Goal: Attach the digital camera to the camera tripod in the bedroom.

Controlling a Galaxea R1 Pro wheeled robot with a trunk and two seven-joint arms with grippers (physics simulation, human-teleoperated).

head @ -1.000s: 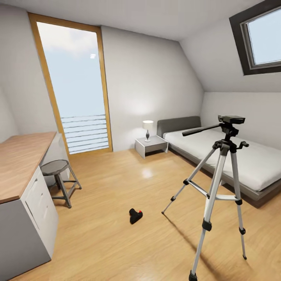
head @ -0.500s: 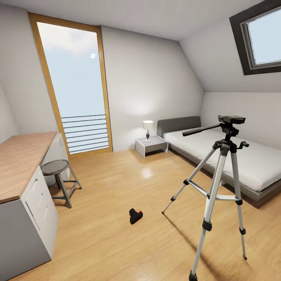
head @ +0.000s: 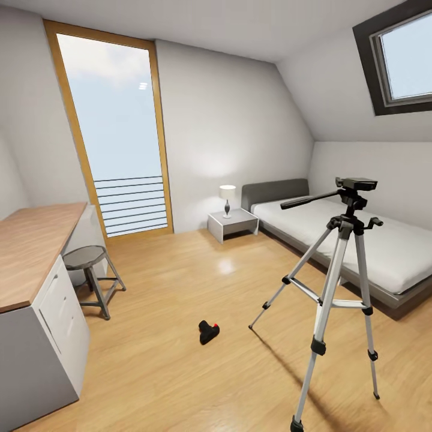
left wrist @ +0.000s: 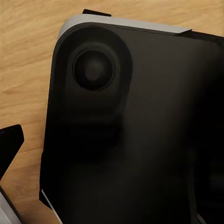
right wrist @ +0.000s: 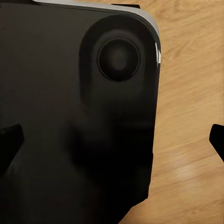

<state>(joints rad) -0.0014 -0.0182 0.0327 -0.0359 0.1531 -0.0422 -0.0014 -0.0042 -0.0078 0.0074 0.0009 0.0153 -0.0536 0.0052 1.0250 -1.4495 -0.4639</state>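
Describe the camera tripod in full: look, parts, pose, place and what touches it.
The camera tripod stands upright on the light wood floor, in front of the bed and to the right of the digital camera lying on the floor, apart from it. Its three telescoping legs look like silver metal, spread wide, with silver braces and black joints and feet. On top sits a black pan head with a long handle pointing left. Its flat mounting plate is bare; only the floor touches it.

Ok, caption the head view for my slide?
Small black camera lying on wood floor beside the silver-legged tripod.
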